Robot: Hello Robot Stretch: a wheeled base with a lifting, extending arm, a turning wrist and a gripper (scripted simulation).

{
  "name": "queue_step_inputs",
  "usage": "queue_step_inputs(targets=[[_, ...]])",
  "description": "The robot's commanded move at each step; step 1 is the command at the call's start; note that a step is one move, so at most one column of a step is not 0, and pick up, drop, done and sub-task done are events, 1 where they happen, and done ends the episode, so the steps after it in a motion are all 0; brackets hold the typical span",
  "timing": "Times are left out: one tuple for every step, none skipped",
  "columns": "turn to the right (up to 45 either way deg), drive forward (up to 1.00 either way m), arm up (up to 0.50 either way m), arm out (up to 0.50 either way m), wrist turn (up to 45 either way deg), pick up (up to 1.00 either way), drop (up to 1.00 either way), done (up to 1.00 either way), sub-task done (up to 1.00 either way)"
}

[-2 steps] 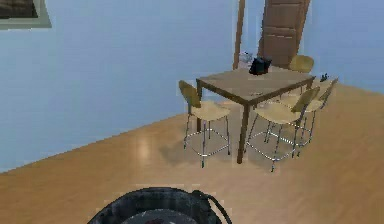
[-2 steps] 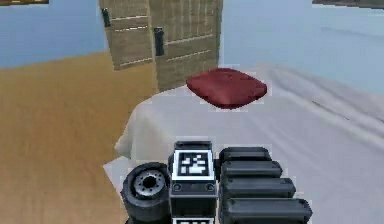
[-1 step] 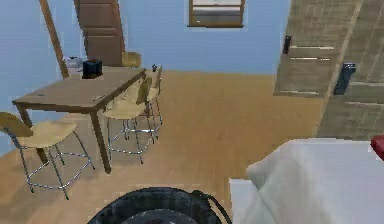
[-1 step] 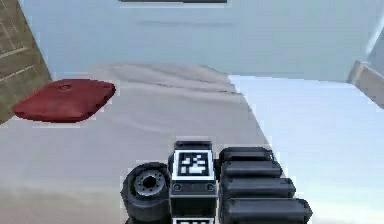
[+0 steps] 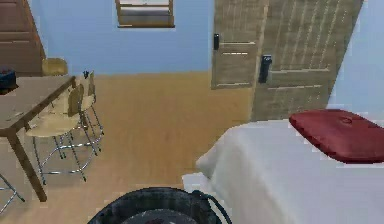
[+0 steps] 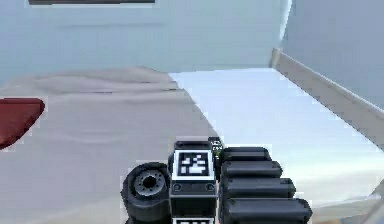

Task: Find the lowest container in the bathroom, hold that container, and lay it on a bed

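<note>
Bed [image 6: 250, 110] lies close alongside, on the arm's side. Claw [image 6: 147, 189] sits low at the bed's near edge. Its far end is unclear against the covers, so I cannot tell its state or whether it holds the container. Judged step: laying down, if the container is in hand. Next move calls for reaching out over the mattress, clear of the red pillow [image 6: 18, 118]. Open floor lies between the bed and the tabletop [image 5: 30, 100] with its chairs [image 5: 68, 118].

Bare floor [image 5: 165, 115] lies between the table [image 5: 30, 100] with chairs [image 5: 62, 122] and the bed [image 5: 275, 165].
</note>
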Motion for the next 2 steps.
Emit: queue_step_inputs(targets=[[0.0, 0.30, 0.00, 0.00, 0.0, 0.00, 0.00, 0.00, 0.00], [45.0, 0.00, 0.00, 0.00, 0.0, 0.00, 0.00, 0.00, 0.00]])
